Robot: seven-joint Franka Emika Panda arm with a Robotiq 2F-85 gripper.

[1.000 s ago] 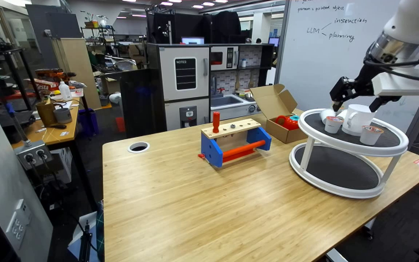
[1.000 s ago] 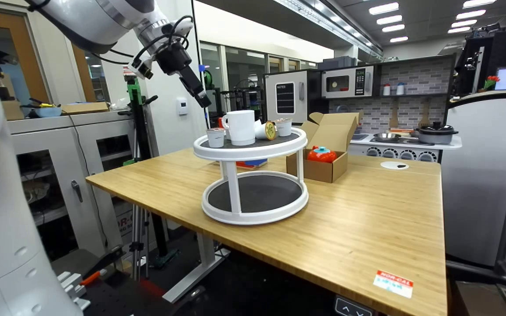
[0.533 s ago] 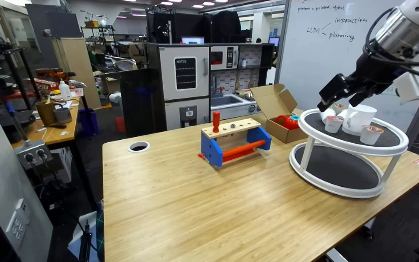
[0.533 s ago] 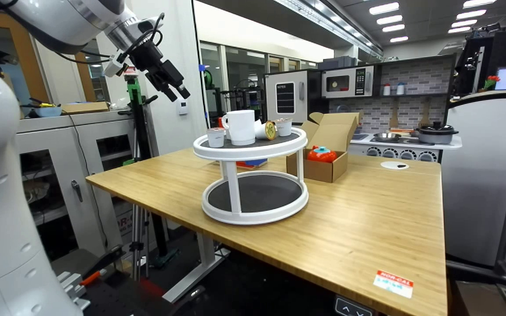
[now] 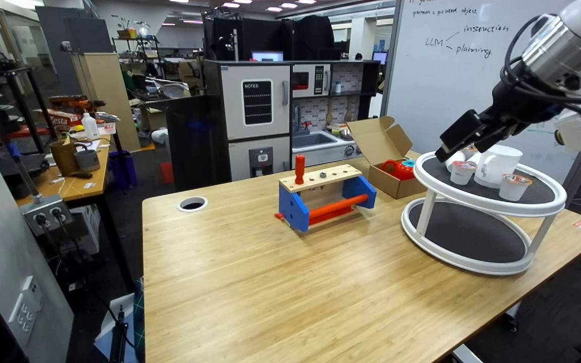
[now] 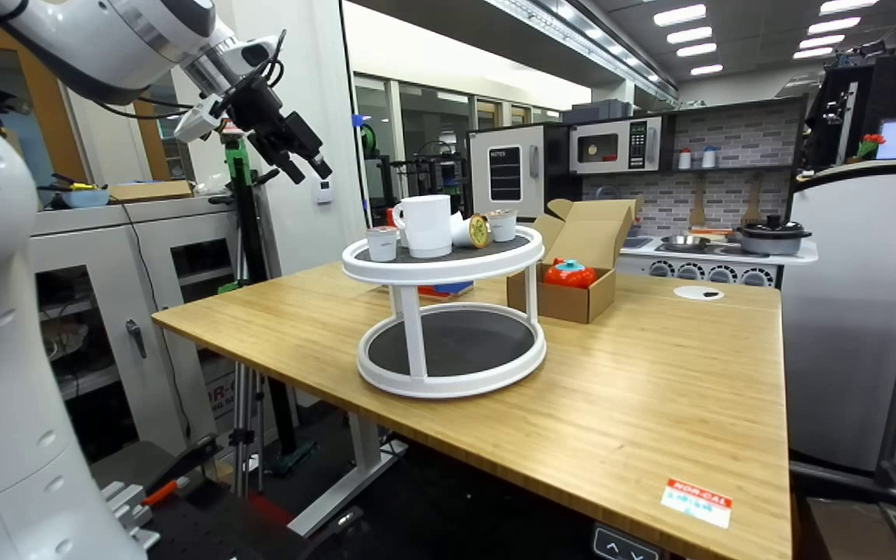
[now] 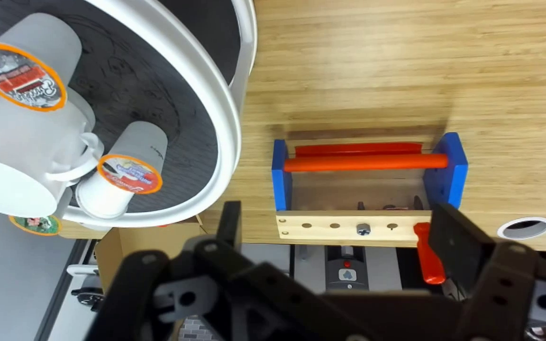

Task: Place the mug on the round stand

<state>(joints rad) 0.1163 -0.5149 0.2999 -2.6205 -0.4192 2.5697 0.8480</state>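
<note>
The white mug [image 5: 502, 164] stands upright on the top tier of the round stand [image 5: 472, 234], with small cups around it. The mug [image 6: 427, 225] and the stand [image 6: 448, 272] show in both exterior views. In the wrist view the mug [image 7: 12, 151] is at the left, handle toward the middle, and the stand's white rim [image 7: 226, 137] curves beside it. My gripper [image 5: 461, 149] is open and empty, away from the mug. In an exterior view the gripper [image 6: 311, 173] hangs above and to the side of the stand. Its fingers [image 7: 337, 213] are wide apart in the wrist view.
Small whitish cups [image 5: 515, 187] share the top tier; one lies tipped [image 6: 470, 232]. The blue-red-orange rack [image 5: 327, 194] stands on the wooden table [image 5: 270, 282]. An open cardboard box [image 5: 395, 186] with a red teapot [image 5: 399, 170] is between rack and stand.
My gripper has moved off from over the mug, leftward in both exterior views, and has turned. The mug and the stand have not moved.
</note>
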